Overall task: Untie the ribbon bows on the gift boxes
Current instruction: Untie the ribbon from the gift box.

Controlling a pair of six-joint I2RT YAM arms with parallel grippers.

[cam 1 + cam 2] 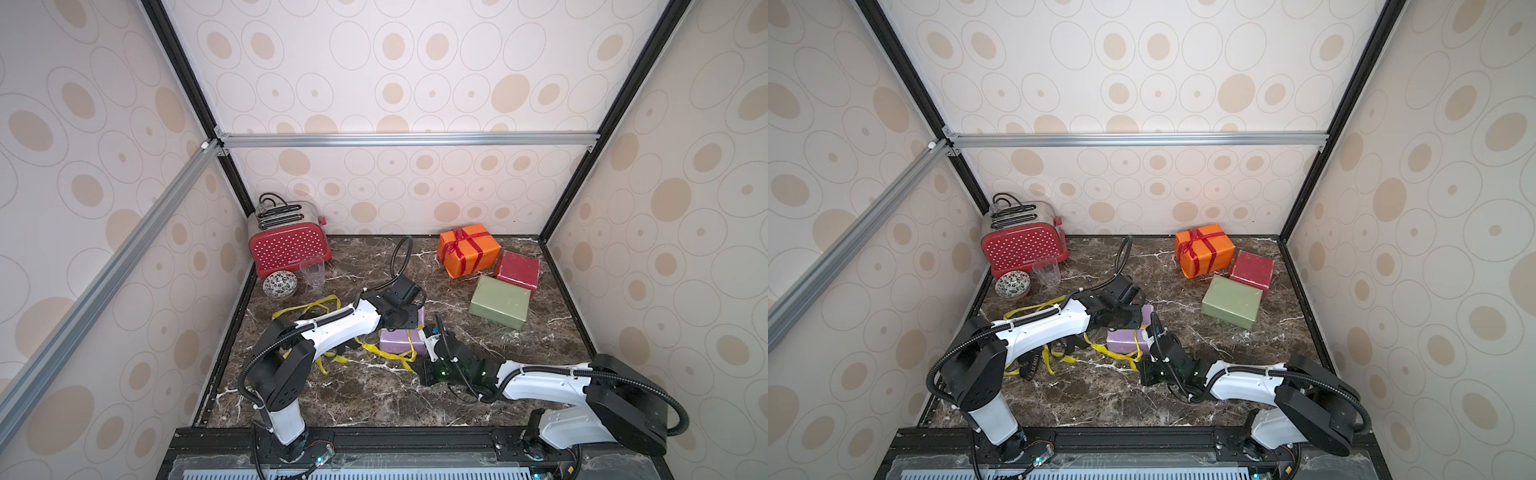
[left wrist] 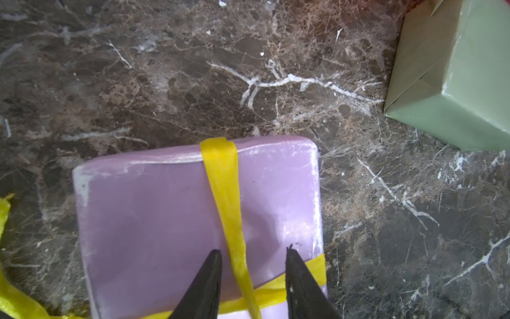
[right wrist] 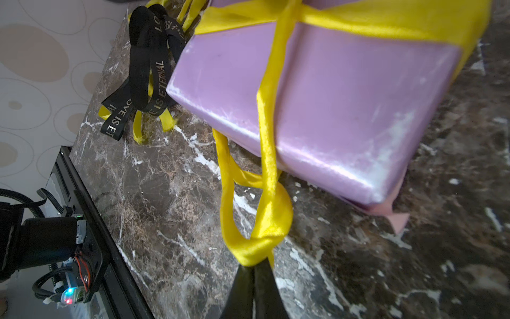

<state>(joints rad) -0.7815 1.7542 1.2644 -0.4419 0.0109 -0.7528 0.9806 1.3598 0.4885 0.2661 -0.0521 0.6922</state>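
**While my right gripper pinched the yellow ribbon, my left gripper stood open over the lilac box**

As the right wrist view showed, my right fingers were pressed together on a bunched loop of the yellow ribbon, just off one edge of the lilac box. From that pinch one strand ran up the box's side to its top, where it crossed a second band of the same ribbon. Another strand curved back toward the box's lower edge.

Left wrist view: my left fingers were apart, one on each side of a ribbon strand lying along the box's top. Whether either tip touched the strand I could not tell. No grip on that side.

Both top views: the lilac box lay near the middle of the marble table, between my two wrists and partly hidden under the left one. The black ribbon, with pale lettering, lay loose on the table beside the box, on the left arm's side. The second yellow ribbon lay loose there too, its ends mixed in with the black one.

The orange box sat near the far right corner with the red ribbon tied in a bow on it. The dark red box was just beside it, and the olive green box just in front of that.

The toaster stood in the far left corner, with a patterned bowl and a clear cup just in front of it.
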